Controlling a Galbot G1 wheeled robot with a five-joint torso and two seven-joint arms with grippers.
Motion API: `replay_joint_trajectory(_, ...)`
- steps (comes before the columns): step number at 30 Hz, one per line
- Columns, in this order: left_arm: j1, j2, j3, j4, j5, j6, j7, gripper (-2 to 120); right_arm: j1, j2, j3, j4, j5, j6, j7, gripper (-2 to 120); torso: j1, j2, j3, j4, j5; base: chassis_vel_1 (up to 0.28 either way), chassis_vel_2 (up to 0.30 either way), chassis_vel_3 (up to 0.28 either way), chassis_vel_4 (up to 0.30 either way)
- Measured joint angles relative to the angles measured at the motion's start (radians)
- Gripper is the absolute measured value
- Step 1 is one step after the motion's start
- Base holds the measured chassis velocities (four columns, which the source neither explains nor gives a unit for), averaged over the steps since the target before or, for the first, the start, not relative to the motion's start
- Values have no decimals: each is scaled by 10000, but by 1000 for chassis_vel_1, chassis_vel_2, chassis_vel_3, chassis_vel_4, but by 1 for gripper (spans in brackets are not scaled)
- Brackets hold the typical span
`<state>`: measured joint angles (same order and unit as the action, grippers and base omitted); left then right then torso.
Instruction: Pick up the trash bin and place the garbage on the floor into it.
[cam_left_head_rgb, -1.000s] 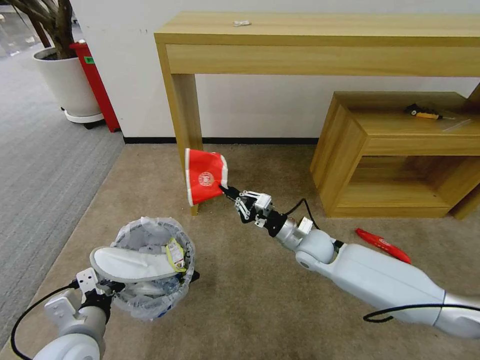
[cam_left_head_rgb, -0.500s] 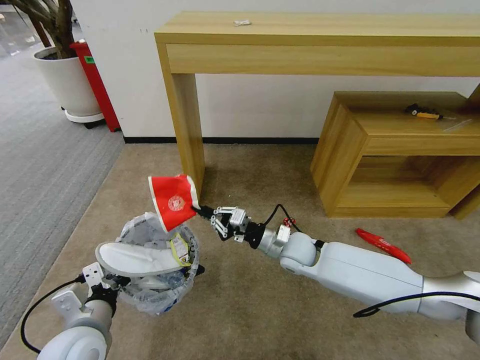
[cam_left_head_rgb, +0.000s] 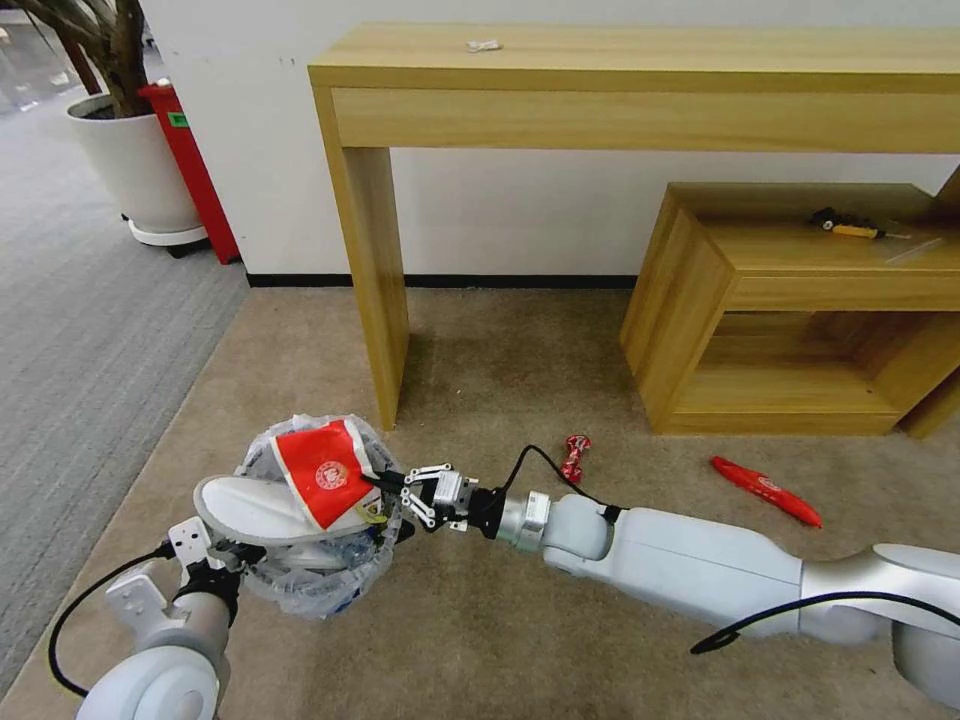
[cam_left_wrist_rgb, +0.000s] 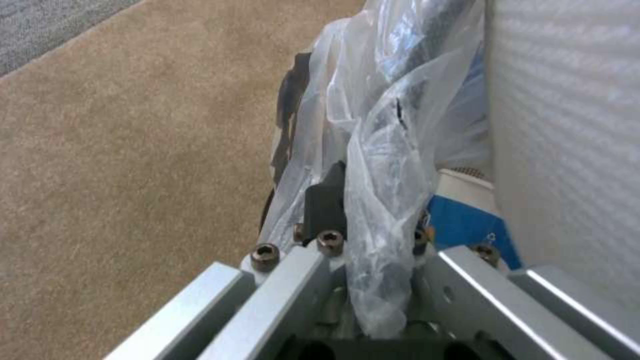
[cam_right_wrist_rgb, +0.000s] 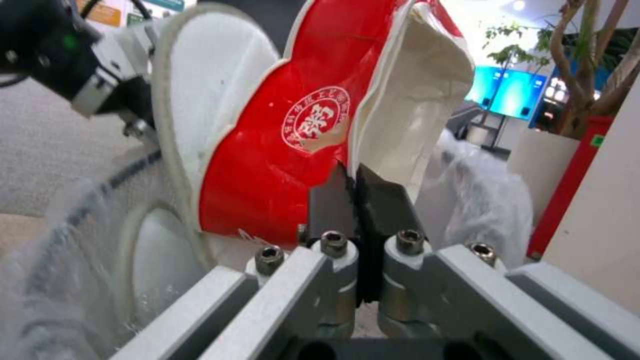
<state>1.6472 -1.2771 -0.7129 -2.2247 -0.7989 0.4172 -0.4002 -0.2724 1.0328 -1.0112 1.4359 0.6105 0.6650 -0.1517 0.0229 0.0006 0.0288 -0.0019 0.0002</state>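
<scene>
In the head view, our right gripper (cam_left_head_rgb: 375, 482) is pinching the flattened red paper cup (cam_left_head_rgb: 322, 478) over the trash bin (cam_left_head_rgb: 315, 570), above a white slipper (cam_left_head_rgb: 250, 510) lying across the rim; two red wrappers (cam_left_head_rgb: 765, 490) are lying on the floor (cam_left_head_rgb: 520, 640). In the left wrist view, our left gripper (cam_left_wrist_rgb: 370, 220) is clamping the bin's bagged rim. In the right wrist view, our fingers (cam_right_wrist_rgb: 330, 200) are closed tight on the cup's edge.

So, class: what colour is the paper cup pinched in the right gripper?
The paper cup is red outside with a white round emblem, white inside; clearest in the right wrist view.
</scene>
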Motion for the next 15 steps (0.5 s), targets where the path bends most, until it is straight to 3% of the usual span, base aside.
replay_joint_trajectory(15,414,-76,7,-519,44,18,89,0,-761,256,478,-606,-575,42,245,0,0,-1,0,0,1,0,0,0,0)
